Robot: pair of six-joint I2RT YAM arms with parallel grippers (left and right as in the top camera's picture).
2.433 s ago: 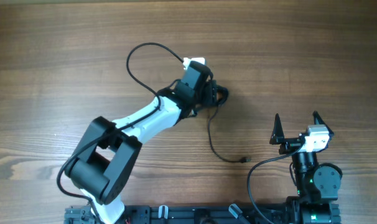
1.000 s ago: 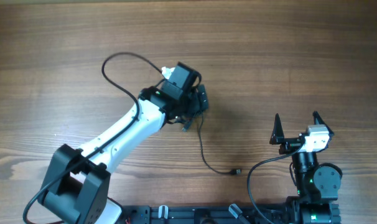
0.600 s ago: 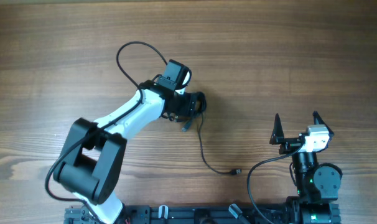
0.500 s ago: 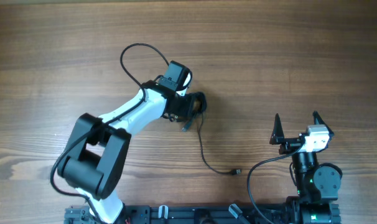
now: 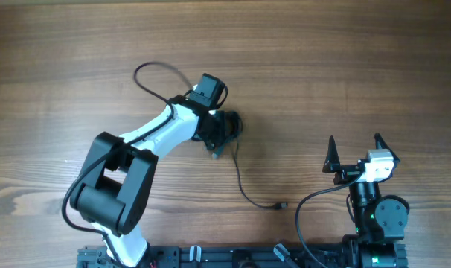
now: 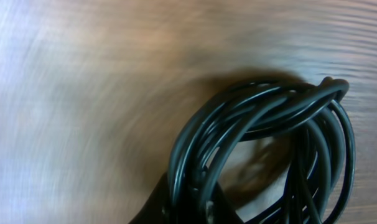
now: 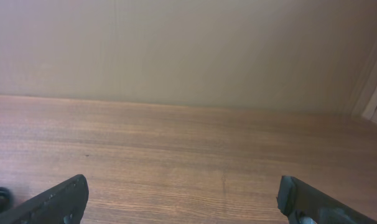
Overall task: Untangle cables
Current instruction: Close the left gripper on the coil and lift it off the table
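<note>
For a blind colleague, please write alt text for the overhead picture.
The left end effector grips a bundle of thin black cables over a wooden table, and one strand trails down to a small plug. The right end effector rests open, far from the cables.

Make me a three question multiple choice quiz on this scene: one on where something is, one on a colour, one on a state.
1. Where is the cable bundle? A) at the left gripper B) in a basket C) on the floor
2. What colour are the cables? A) white B) red C) black
3. How do the jaws of the right gripper stand? A) shut on a cable B) open, empty C) shut, empty
Answers: 1 A, the overhead view shows the bundle at the left gripper; 2 C, the left wrist view shows black strands; 3 B, the jaws stand apart with nothing between them.
</note>
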